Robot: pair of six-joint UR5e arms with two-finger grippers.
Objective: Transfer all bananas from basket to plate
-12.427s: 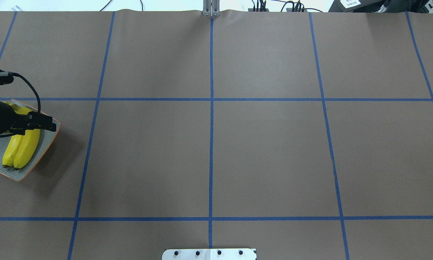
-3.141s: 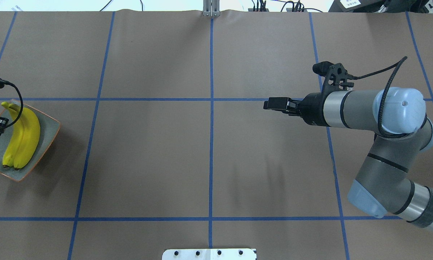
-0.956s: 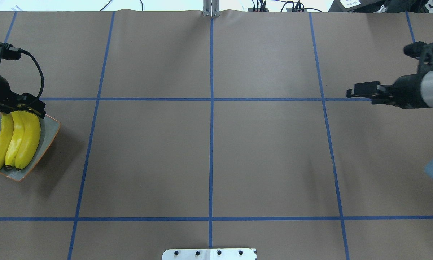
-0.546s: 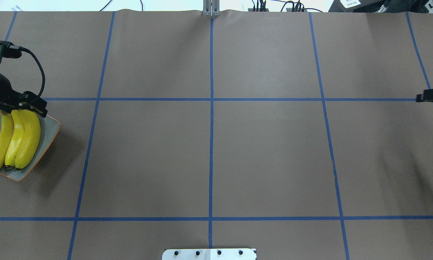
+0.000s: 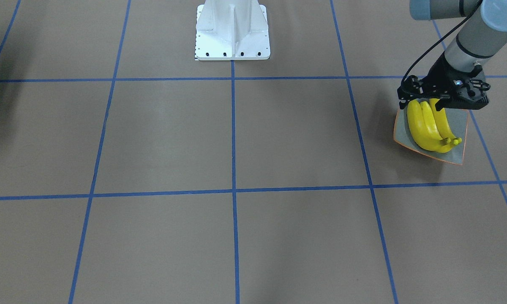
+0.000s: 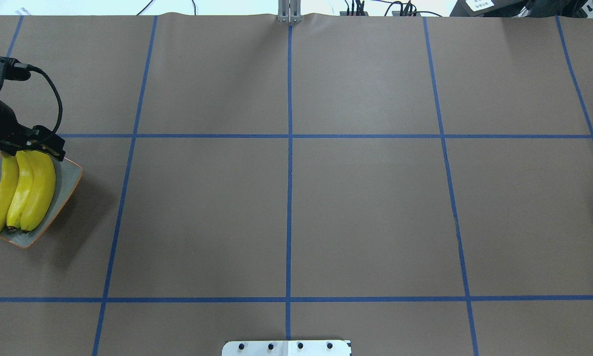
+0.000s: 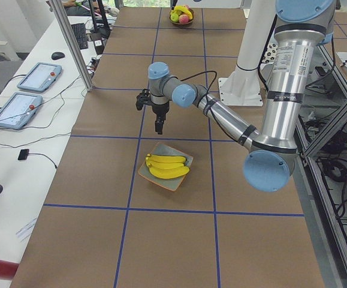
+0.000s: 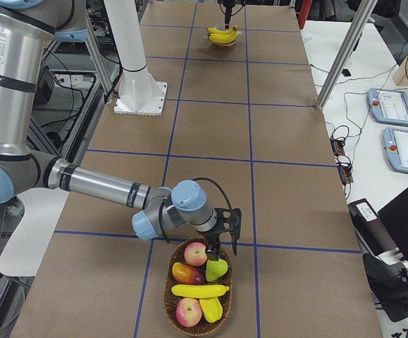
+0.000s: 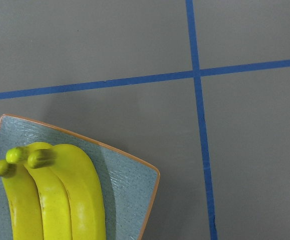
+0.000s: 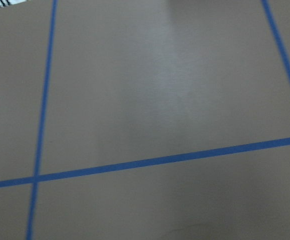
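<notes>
Your left tool [image 7: 159, 126] hangs empty just above the upper end of the plate [image 6: 68, 184], at the left edge of the overhead view. Its fingers are spread wide. Count three bananas [image 6: 29, 193] lying side by side on that one plate, which sits on the bench [image 6: 365, 212]. The fourth banana [image 8: 200, 290] lies across the one basket [image 8: 168, 292] at the bottom of the right-side view, among what look like five pieces of other fruit [image 8: 195, 253]. Your right tool [image 8: 223, 243] hovers just over that basket, but its state cannot be read. So you are on the last transfer. I judge the next move calls for lowering onto that banana's middle, closing without catching its neighbours, lifting clear, then a long carry, since basket and plate are well apart.
</notes>
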